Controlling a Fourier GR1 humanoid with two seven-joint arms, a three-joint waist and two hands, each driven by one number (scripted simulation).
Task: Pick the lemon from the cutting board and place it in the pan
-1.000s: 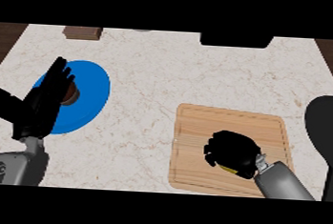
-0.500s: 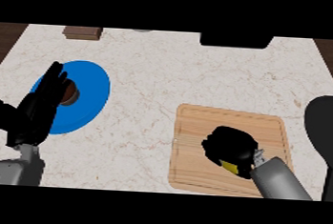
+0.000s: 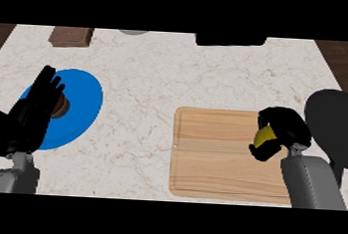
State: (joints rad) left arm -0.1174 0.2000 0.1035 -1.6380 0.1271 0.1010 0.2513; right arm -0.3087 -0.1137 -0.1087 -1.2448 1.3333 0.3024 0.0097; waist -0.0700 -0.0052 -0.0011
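A yellow lemon point(image 3: 264, 137) shows between the curled fingers of my right hand point(image 3: 283, 128), which is shut on it above the right edge of the wooden cutting board point(image 3: 212, 158). The dark pan point(image 3: 337, 125) lies just to the right of that hand, at the view's right edge. My left hand point(image 3: 30, 114) rests open at the left, fingers up, over a blue plate point(image 3: 78, 104).
A small brown item point(image 3: 58, 106) sits on the blue plate, partly behind my left hand. At the counter's far edge are a brown block point(image 3: 71, 36), a grey object point(image 3: 133, 32) and a black object point(image 3: 230, 40).
My right hand, with the lemon in it, has moved right from the middle of the cutting board to its right edge, nearer the pan. The left hand has barely shifted.
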